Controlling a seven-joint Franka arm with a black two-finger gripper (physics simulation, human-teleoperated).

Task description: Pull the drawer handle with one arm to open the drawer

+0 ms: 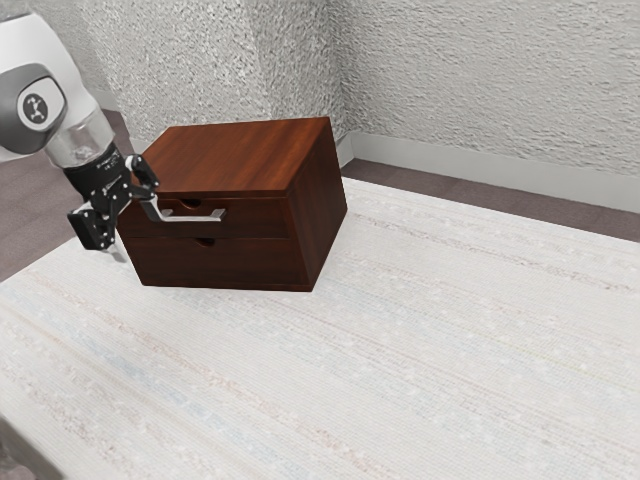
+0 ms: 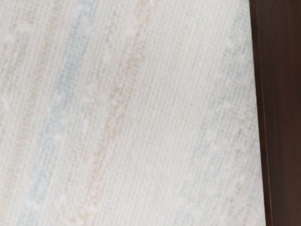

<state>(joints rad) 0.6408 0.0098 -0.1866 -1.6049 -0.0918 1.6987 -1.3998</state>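
Honestly can't read any text anywhere. Only sign is a little round emblem (image 1: 34, 108) on the arm's grey joint cap (image 1: 22, 88).

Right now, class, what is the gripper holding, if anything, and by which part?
It cannot be told: the gripper is close beside one end of the drawer handle, contact unclear.

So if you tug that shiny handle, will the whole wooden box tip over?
Probably not: the wooden drawer cabinet is wide, squat and sits flat. It might slide a little on the woven tablecloth, as nothing seems to pin it. Its dark wood looks solid and heavy, which should help it stay put.
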